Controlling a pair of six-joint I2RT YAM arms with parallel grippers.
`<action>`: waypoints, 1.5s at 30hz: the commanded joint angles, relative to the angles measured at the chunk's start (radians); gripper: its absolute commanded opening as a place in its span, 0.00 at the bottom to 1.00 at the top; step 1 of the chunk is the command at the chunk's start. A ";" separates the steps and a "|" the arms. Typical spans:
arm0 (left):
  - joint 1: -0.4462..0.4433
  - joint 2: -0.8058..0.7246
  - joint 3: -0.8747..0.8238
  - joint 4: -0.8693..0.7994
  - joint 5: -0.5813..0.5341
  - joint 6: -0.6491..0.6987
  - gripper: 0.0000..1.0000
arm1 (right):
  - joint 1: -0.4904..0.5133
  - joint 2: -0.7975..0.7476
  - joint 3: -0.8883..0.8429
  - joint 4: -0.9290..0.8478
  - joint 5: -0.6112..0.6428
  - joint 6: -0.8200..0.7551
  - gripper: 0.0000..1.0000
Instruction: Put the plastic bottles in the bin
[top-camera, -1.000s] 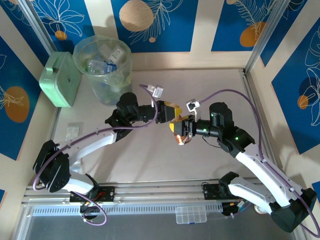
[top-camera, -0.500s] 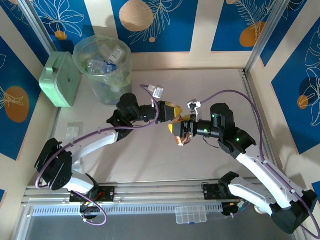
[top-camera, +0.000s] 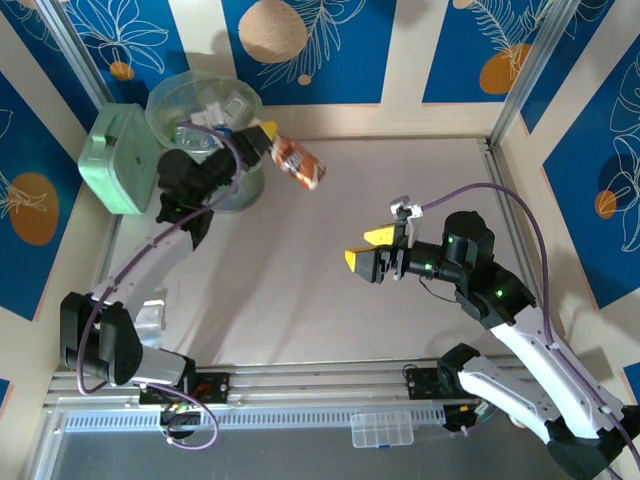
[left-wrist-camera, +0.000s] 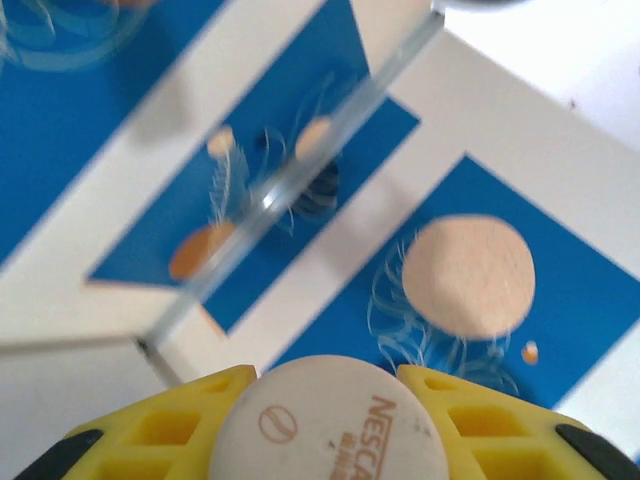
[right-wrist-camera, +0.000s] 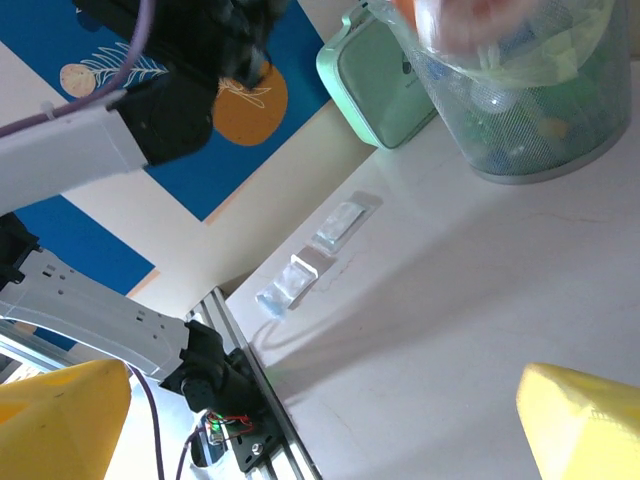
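The left pincer (top-camera: 271, 137) is clamped on a brownish bottle (top-camera: 299, 164) with an orange-brown label and Nescafé lettering on its pale end. It is held tilted in the air just right of the translucent pale-green bin (top-camera: 200, 78) at the far left. The bin holds clear, blue-labelled bottles (top-camera: 215, 110). The right pincer (top-camera: 371, 250) stands wide apart above the bench (top-camera: 300, 295).

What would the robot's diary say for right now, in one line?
left claw: shut on brownish bottle, up beside the bin | right claw: open, holding nothing | drop: not yet done
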 joint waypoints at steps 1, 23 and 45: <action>0.069 -0.013 0.124 -0.036 -0.120 0.050 0.00 | -0.005 0.001 0.016 -0.034 -0.019 -0.011 0.99; 0.343 0.368 0.686 -0.802 -0.728 -0.210 0.00 | -0.059 0.150 0.055 -0.032 -0.092 -0.011 0.99; 0.402 0.546 0.752 -0.785 -0.481 -0.227 0.53 | 0.020 0.284 0.065 -0.008 -0.082 -0.027 0.99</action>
